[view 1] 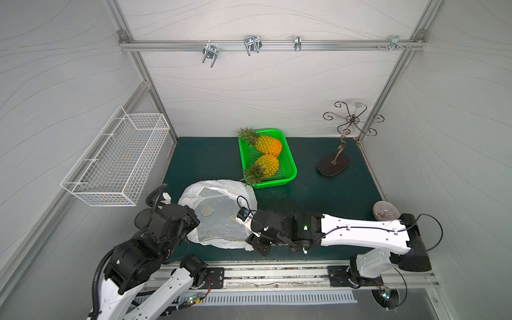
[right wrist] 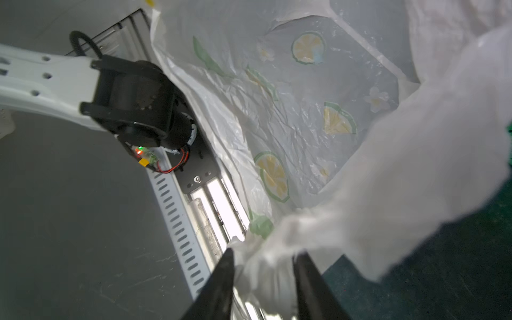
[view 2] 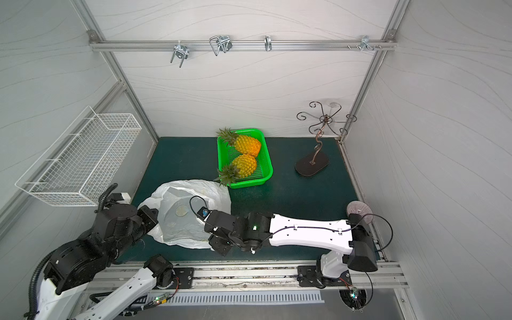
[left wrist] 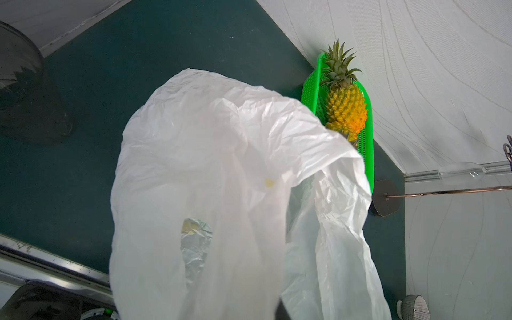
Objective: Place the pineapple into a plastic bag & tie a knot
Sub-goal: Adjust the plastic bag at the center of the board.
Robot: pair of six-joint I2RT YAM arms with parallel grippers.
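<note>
The bag (view 1: 216, 221) is held up above the green mat near the front, between the two grippers, its mouth spread open and facing up. It is empty and nothing is tied. Both pineapples, the far one (view 1: 268, 144) and the near one (view 1: 267, 164), are lying in the tray (view 1: 293, 163) just behind it.

The left gripper (view 1: 195, 221) is sitting at the bag's left edge. It is closed and appears to be pinching the rim. The right gripper (right wrist: 266, 252) is standing with its jaws slightly apart and a bunched fold of the rim squeezed between them, seemingly clamping it.

Risks, as I judge them:
- The thin film is likely slipping out of the right pinch if only a small fold is being caught, and the mouth would sag shut.
- With both grippers busy, one must let go to fetch a pineapple, and that may collapse the opening.
- The near pineapple's leaves are touching the bag's far edge and could be snagging it.

Only the right wrist view is showing the clamped fold and the lemon-slice prints inside the bag. In the left wrist view the film is hiding that gripper's fingers. Both top views are showing the whole open mouth and the tray.
</note>
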